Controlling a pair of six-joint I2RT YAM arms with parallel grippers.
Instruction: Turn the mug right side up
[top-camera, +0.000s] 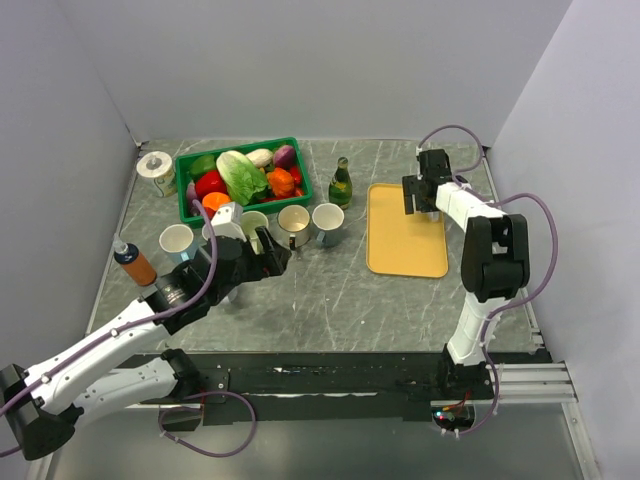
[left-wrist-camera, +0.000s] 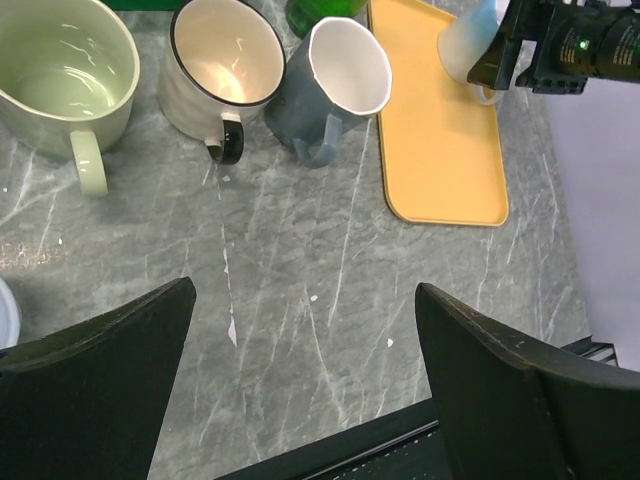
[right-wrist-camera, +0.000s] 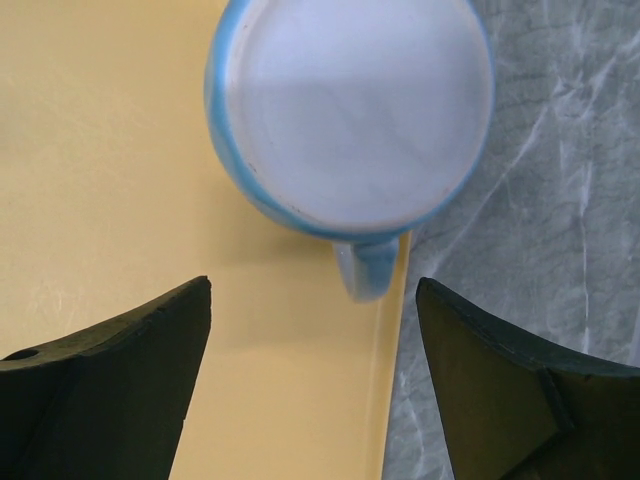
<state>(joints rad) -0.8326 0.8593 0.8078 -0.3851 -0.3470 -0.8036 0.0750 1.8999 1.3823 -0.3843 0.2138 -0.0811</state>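
Mug: the light blue ceramic mug (right-wrist-camera: 350, 110) stands upside down, flat base up, on the right edge of the yellow plastic tray (right-wrist-camera: 100, 150), with its handle at the tray's rim.
Right gripper (right-wrist-camera: 312, 300): hangs just above the mug over the tray's right edge. Its black fingers are spread apart and touch nothing.
Left gripper (left-wrist-camera: 305, 290): well to the left of the tray, over the grey marbled table (left-wrist-camera: 300, 250). Its fingers are wide apart and empty.
Other mugs: a pale green mug (left-wrist-camera: 60, 70), a white black-rimmed mug (left-wrist-camera: 220, 60) and a grey-blue mug (left-wrist-camera: 335, 80) sit mouths up in a row left of the tray.
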